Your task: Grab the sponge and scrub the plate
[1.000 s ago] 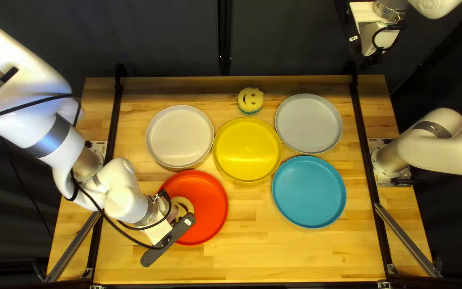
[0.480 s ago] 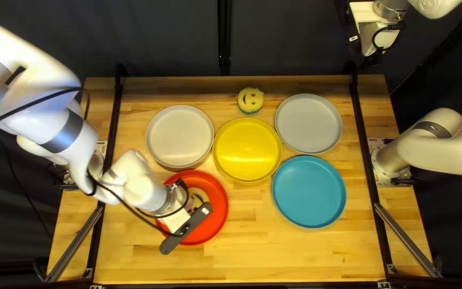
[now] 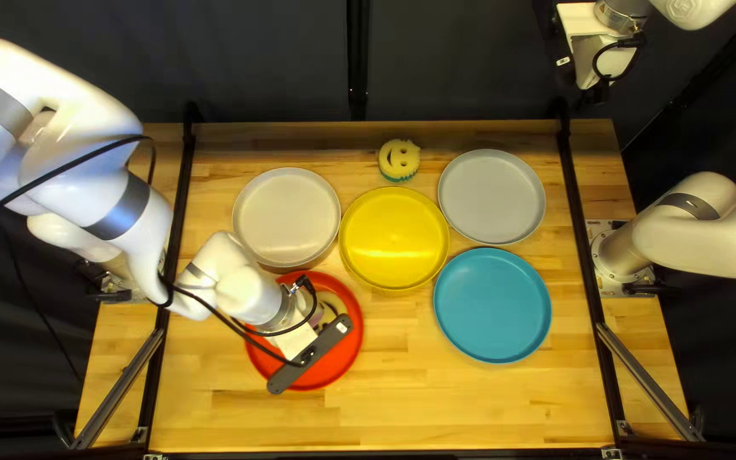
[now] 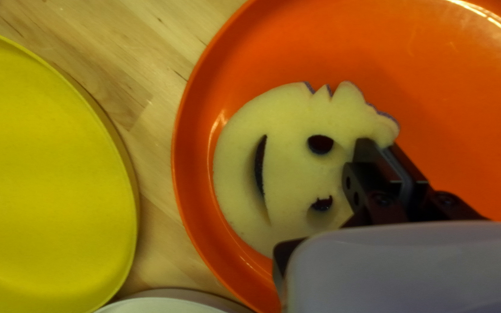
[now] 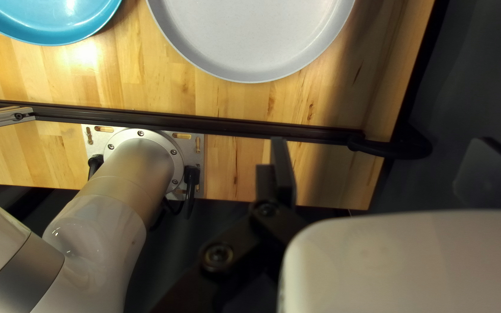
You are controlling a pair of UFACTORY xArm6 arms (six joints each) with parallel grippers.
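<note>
In the top left view my left gripper (image 3: 296, 336) is over the red plate (image 3: 347, 358), its fingertips hidden beneath its body. The yellow smiley sponge (image 3: 330, 300) shows partly beside it on that plate. The left wrist view has my left gripper (image 4: 378, 148) pinching an edge of the sponge (image 4: 288, 150), whose face lies flat inside the red plate (image 4: 436, 98) near the rim. My right gripper (image 3: 594, 89) hangs beyond the table's far edge. Its own view shows the right gripper (image 5: 381, 153) with fingers wide apart and nothing between them.
White plate (image 3: 287, 217), yellow plate (image 3: 394, 238), grey plate (image 3: 491, 197) and blue plate (image 3: 492, 305) stand close together on the table. A second smiley sponge (image 3: 399, 159) is near the far edge. Dark rails (image 3: 585, 255) run along both sides.
My left gripper and the sponge have slid across the red plate, toward the right and slightly up in the top left view. The right arm stays still.
</note>
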